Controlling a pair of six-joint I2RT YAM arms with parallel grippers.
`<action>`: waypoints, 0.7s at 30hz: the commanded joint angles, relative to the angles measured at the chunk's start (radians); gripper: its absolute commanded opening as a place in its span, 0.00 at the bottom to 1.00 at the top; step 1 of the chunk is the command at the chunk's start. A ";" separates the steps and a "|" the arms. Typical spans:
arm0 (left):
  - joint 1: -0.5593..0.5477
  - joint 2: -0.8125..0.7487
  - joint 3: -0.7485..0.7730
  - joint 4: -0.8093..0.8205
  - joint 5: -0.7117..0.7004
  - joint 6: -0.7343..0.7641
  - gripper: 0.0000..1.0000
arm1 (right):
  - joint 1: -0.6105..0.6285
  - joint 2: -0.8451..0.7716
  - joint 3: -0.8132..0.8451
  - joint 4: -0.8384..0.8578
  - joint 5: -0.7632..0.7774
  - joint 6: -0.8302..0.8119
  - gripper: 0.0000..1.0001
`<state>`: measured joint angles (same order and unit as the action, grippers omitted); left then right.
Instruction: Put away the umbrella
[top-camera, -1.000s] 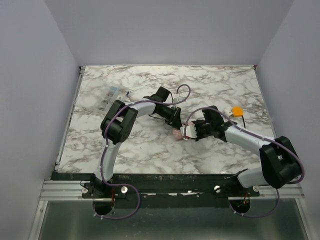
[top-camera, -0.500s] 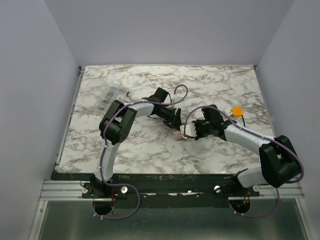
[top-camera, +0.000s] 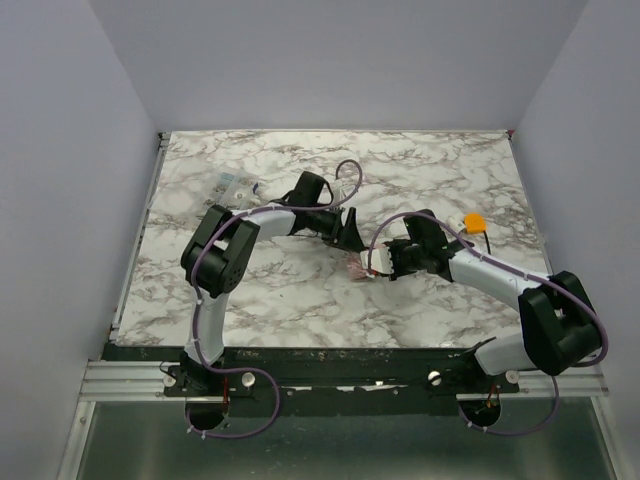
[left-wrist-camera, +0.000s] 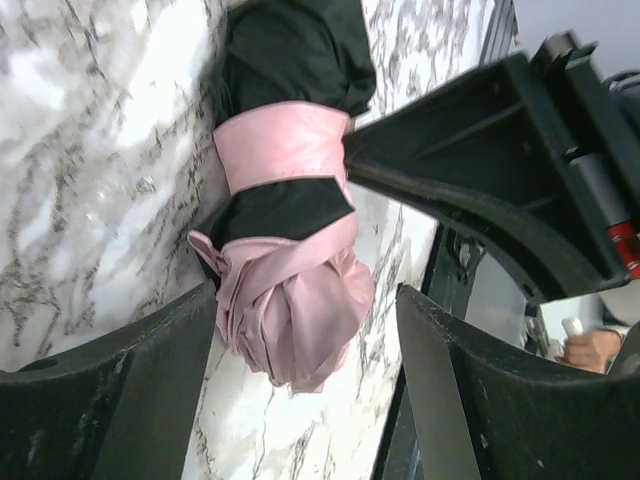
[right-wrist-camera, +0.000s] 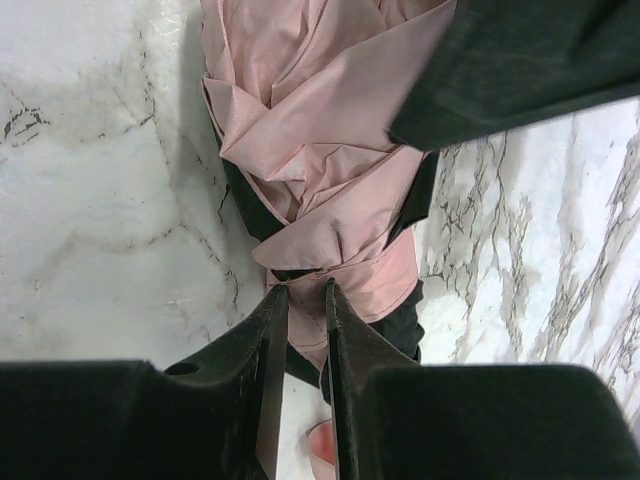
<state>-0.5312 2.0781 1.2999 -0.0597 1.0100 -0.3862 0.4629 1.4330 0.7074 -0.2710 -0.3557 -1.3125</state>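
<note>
Biggest thing first: the marble table (top-camera: 243, 299) had the umbrella (top-camera: 356, 266) lying flat near its middle, between my two arms and mostly hidden under them in the top view. My left gripper (left-wrist-camera: 305, 295) was spread wide astride the bunched pink end, clamping nothing. My right gripper (right-wrist-camera: 300, 292) was pinched nearly together right at the pink strap (left-wrist-camera: 283, 145). That was my worry. If a thin strap was all I had, lifting by it could've tugged the wrap loose and let the folds flop open. And if the left closed on that loose fabric, it could've just squashed it and slid off. The two grippers were also close enough to bump each other. Only the top view showed where everything sat, including the small orange object (top-camera: 474, 221) well off to the right. The left wrist showed the strap wrapped round the dark section, and only the right wrist caught the little pink handle (right-wrist-camera: 318, 455).
</note>
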 joint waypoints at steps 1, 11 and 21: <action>0.001 -0.053 -0.011 0.154 -0.115 -0.122 0.70 | -0.033 0.087 -0.092 -0.213 0.134 0.038 0.22; -0.087 0.049 0.083 0.101 -0.249 -0.178 0.63 | -0.034 0.086 -0.099 -0.209 0.134 0.036 0.22; -0.129 0.072 0.096 -0.023 -0.390 -0.135 0.33 | -0.033 0.078 -0.090 -0.218 0.126 0.036 0.23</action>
<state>-0.6392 2.1227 1.3838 0.0071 0.7246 -0.5392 0.4625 1.4288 0.6994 -0.2604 -0.3561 -1.3132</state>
